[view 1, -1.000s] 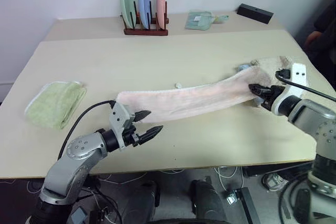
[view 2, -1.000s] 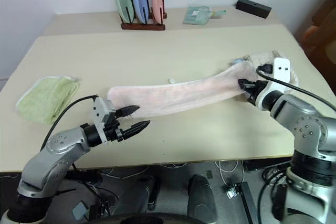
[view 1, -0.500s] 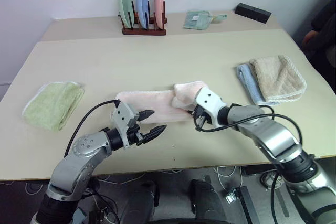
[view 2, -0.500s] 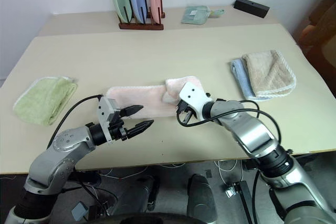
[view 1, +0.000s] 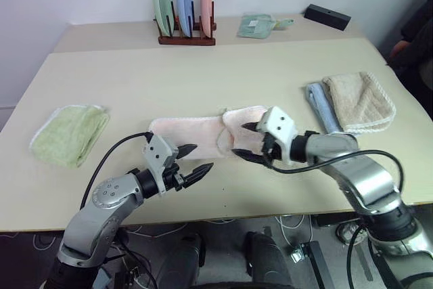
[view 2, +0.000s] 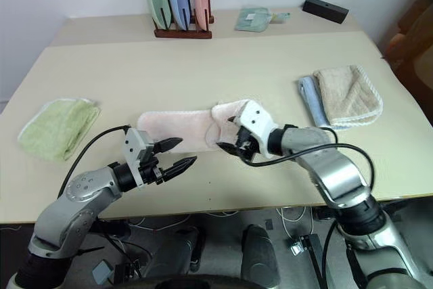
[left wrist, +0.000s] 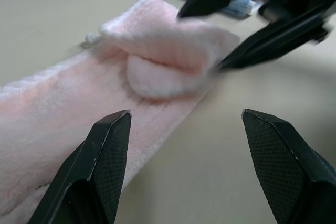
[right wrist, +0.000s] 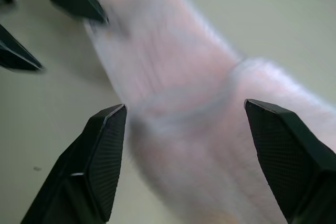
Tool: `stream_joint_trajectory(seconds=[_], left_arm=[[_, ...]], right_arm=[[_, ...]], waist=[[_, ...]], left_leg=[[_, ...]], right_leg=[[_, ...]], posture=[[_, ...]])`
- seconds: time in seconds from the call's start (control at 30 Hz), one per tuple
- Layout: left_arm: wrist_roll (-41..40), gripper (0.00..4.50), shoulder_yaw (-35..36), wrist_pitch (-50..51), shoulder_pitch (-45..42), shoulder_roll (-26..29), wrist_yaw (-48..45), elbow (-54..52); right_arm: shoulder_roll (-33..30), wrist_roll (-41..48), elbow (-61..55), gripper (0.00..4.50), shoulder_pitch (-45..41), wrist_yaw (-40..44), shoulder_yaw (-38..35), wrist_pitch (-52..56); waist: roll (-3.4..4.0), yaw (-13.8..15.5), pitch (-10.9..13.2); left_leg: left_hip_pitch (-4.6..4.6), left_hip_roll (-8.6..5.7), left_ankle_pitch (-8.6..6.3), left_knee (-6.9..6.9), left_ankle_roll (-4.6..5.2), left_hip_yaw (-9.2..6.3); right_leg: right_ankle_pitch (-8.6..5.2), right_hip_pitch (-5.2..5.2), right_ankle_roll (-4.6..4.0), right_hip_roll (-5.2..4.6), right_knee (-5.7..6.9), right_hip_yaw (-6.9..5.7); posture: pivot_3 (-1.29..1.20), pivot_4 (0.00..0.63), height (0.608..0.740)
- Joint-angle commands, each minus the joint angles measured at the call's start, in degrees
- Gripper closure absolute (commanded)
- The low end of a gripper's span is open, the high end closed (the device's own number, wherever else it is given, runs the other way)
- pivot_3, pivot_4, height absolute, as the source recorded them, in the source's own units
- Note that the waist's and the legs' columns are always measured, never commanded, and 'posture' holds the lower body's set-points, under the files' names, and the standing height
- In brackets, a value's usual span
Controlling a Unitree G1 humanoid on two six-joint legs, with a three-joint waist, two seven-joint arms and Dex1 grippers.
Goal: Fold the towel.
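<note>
Since the earlier frames the right gripper (view 1: 247,143) has been carried from the far right of the desk (view 1: 203,72) toward the middle, and the right end of the pale pink terry towel (view 1: 203,135) has been brought over with it and laid back on itself; the jaws, then pinched on the cloth, are now seen apart with nothing between them.

From the left eye view, the towel is found near the front middle of the desk as a short band, with a doubled-over lump at its right end; the right gripper is poised just beside that lump; the left gripper (view 1: 194,159) is held at the towel's front left edge, jaws apart, nothing held; a light green folded towel (view 1: 70,133) lies well apart on the left; a beige towel (view 1: 358,101) is stacked beside a blue cloth (view 1: 316,103) on the right; a wooden rack with three upright plates (view 1: 184,5) stands at the back.

From the right eye view, the same arrangement is shown.

From the left wrist view, the folded pink lump is seen ahead between the spread left fingers (left wrist: 107,156); the right gripper's black fingers are seen at its far side.

From the right wrist view, blurred pink cloth is seen past the spread right fingers (right wrist: 102,156).
</note>
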Motion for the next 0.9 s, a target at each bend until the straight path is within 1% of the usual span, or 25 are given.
stream_joint_trajectory(seconds=[0.03,0.1,0.13,0.23,0.27,0.3,0.43,0.53,0.6,0.67,0.8,0.83,0.9], left_arm=[[-0.9,1.07,1.4,-0.7,0.0,0.2,-0.4,-1.0],[-1.1,1.07,1.6,-0.6,-0.2,0.1,-0.4,-0.7],[-1.2,1.07,1.7,-0.6,-0.3,0.0,-0.4,-0.5],[-1.4,1.07,1.7,-0.4,-0.8,-0.3,-0.4,-0.2],[-1.4,1.07,1.7,-0.3,-0.9,-0.4,-0.4,-0.1],[-1.5,1.07,1.6,-0.3,-0.9,-0.4,-0.3,-0.1],[-2.2,1.07,2.3,0.7,0.5,-0.6,0.6,-0.7],[-2.8,1.07,3.4,1.4,2.5,-1.1,2.2,-1.8],[-3.5,1.07,4.5,2.1,3.9,-1.7,3.5,-2.7],[-4.3,1.07,6.0,3.0,6.6,-2.0,5.1,-4.7],[-5.9,1.07,8.3,4.4,12.8,-2.3,7.6,-8.8],[-7.1,1.07,9.2,5.6,14.0,-2.8,8.8,-9.4],[-12.2,0.52,12.6,7.8,17.2,-6.2,13.0,-10.7]], right_arm=[[1.0,6.6,-0.8,1.44,0.1,0.6,-8.4,1.1],[2.1,9.6,1.5,2.12,-0.5,0.2,-12.0,2.4],[2.6,9.9,2.9,2.59,-1.2,-0.4,-12.5,2.8],[4.0,4.9,7.6,4.17,-2.9,-1.7,-8.6,-1.1],[4.8,3.8,8.7,4.43,-3.1,-1.8,-7.4,-2.3],[5.3,3.2,9.4,4.43,-3.3,-1.8,-6.8,-3.1],[10.3,-7.9,21.1,4.43,-3.4,-5.7,2.5,-11.4],[13.2,-12.2,27.2,4.43,-2.7,-6.7,6.1,-15.5],[14.1,-13.8,29.5,4.43,-2.6,-7.1,6.7,-16.8],[13.7,-15.0,29.5,4.43,-2.3,-6.8,6.6,-17.9],[12.0,-13.5,26.5,4.43,-3.0,-4.9,3.3,-18.4],[11.5,-13.0,25.4,4.2,-3.2,-4.3,2.4,-18.8],[9.4,-10.4,21.3,3.6,-4.9,-1.1,-0.2,-19.6]], waist=[[0.0,0.2,0.0],[0.0,0.3,0.0],[0.0,0.3,0.0],[0.0,0.2,0.0],[0.0,0.2,0.0],[0.0,0.2,0.0],[0.01,0.0,0.0],[0.03,-0.1,0.0],[-0.02,-0.1,-0.1],[-0.08,-0.2,-0.1],[-0.05,-0.2,-0.1],[-0.05,0.0,-0.1],[-0.04,0.3,-0.1]], left_leg=[[0.0,0.02,0.0,0.0,0.0,0.01],[0.0,0.04,0.0,0.01,0.0,0.02],[0.01,0.05,0.0,0.01,0.0,0.02],[0.02,0.06,0.0,0.0,0.0,0.05],[0.03,0.08,0.0,0.0,0.0,0.07],[0.03,0.08,0.0,-0.01,0.0,0.07],[0.05,0.1,0.0,-0.03,-0.01,0.08],[0.06,0.1,0.01,-0.04,-0.03,0.08],[0.05,0.09,0.01,-0.04,-0.03,0.09],[0.09,0.1,0.02,-0.01,-0.06,0.06],[0.11,0.14,0.03,-0.03,-0.07,0.06],[0.1,0.14,0.03,-0.02,-0.07,0.07],[0.08,0.13,0.03,0.0,-0.07,0.07]], right_leg=[[0.01,0.0,-0.02,0.02,0.0,0.0],[0.02,0.0,-0.04,0.03,0.0,0.0],[0.02,0.0,-0.04,0.04,0.0,0.0],[0.04,0.0,-0.06,0.04,0.0,0.0],[0.05,0.0,-0.07,0.05,0.0,0.0],[0.05,-0.01,-0.07,0.06,0.0,0.0],[0.06,-0.02,-0.06,0.07,0.01,0.0],[0.06,-0.03,-0.07,0.07,0.02,0.0],[0.07,-0.05,-0.06,0.07,0.02,0.02],[0.09,0.0,-0.1,0.09,0.02,0.02],[0.1,0.01,-0.15,0.12,0.02,0.03],[0.1,0.0,-0.15,0.12,0.02,0.02],[0.09,0.02,-0.16,0.11,0.0,0.03]], posture=[[0.0,0.15,0.74],[0.0,0.15,0.74],[0.0,0.15,0.74],[0.0,0.15,0.74],[0.0,0.15,0.74],[0.0,0.15,0.74],[0.0,0.15,0.74],[0.0,0.15,0.74],[0.0,0.15,0.74],[0.0,0.15,0.74],[0.0,0.15,0.74],[0.0,0.15,0.74],[0.0,0.15,0.74]])
